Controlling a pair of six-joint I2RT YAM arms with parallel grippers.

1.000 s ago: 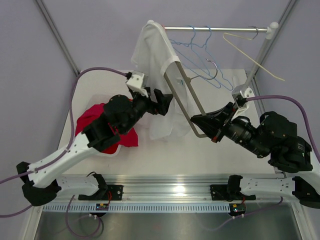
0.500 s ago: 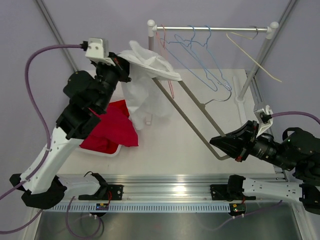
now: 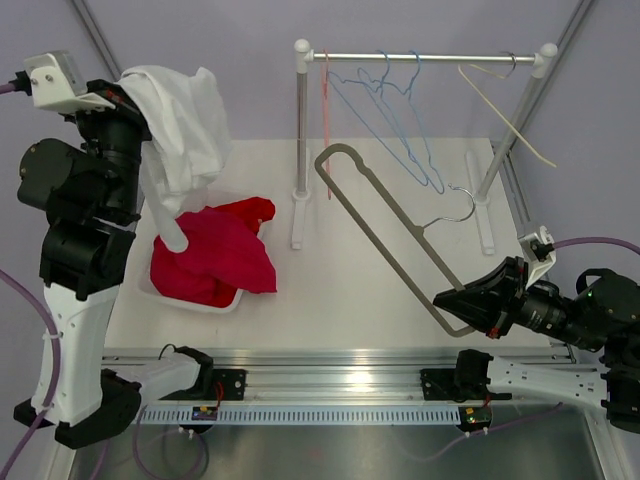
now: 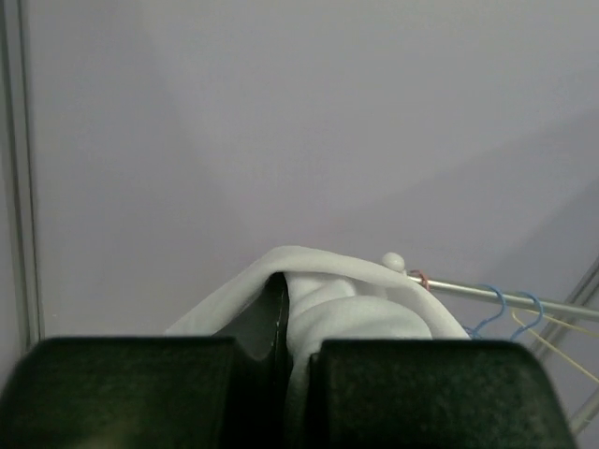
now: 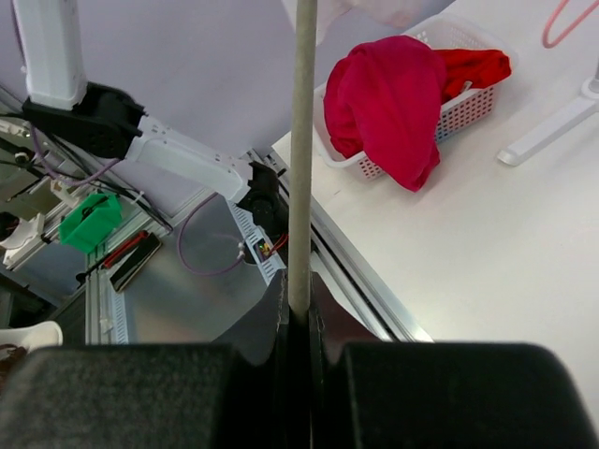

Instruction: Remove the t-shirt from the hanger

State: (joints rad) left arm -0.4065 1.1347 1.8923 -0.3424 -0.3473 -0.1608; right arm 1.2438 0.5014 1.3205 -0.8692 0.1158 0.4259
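Note:
The white t-shirt (image 3: 185,115) hangs bunched from my left gripper (image 3: 135,100), which is shut on it high at the far left, above the basket. In the left wrist view the t-shirt (image 4: 351,299) is pinched between the closed jaws of my left gripper (image 4: 292,323). The grey hanger (image 3: 385,230) is bare and lies slanted across the table's middle. My right gripper (image 3: 465,305) is shut on its lower bar near the front right. The right wrist view shows that hanger bar (image 5: 301,140) running straight up out of my right gripper (image 5: 299,313).
A white basket (image 3: 150,288) holding red cloth (image 3: 215,260) sits at the left. The clothes rack (image 3: 420,57) at the back carries blue wire hangers (image 3: 400,110), a cream hanger (image 3: 505,100) and a red one (image 3: 325,120). The rack's post (image 3: 301,140) stands beside the grey hanger's end.
My left arm has swung up and to the far left, shut on the t-shirt, and drawn it off the hanger. My right arm has pulled the now bare hanger toward the front right.

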